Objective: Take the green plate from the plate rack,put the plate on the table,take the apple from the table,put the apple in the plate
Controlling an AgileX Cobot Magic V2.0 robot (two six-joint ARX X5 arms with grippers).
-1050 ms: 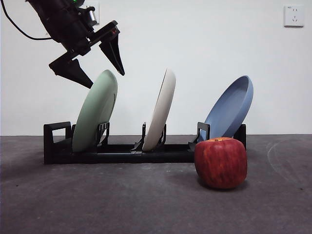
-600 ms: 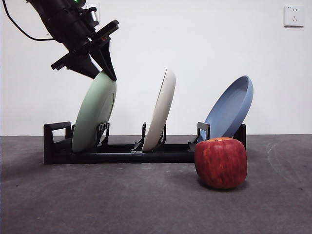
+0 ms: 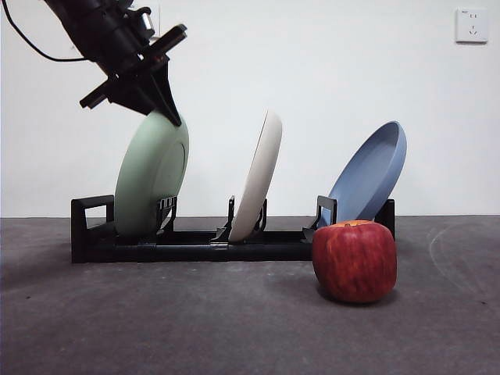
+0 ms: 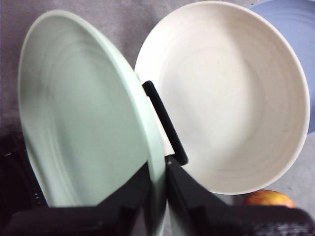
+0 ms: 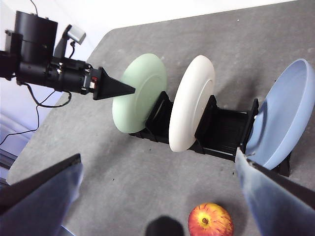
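The left gripper has its jaws pinched on the top rim of the green plate, which stands in the plate rack at nine o'clock. Next, I judge, lift it clear. The apple waits at four o'clock on the table. The right gripper hangs high, jaws spread, empty.

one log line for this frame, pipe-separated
phase: grasping plate | left gripper: shut on rim of green plate | plate: in plate rack | apple: on table, untouched | right gripper: open, waiting above
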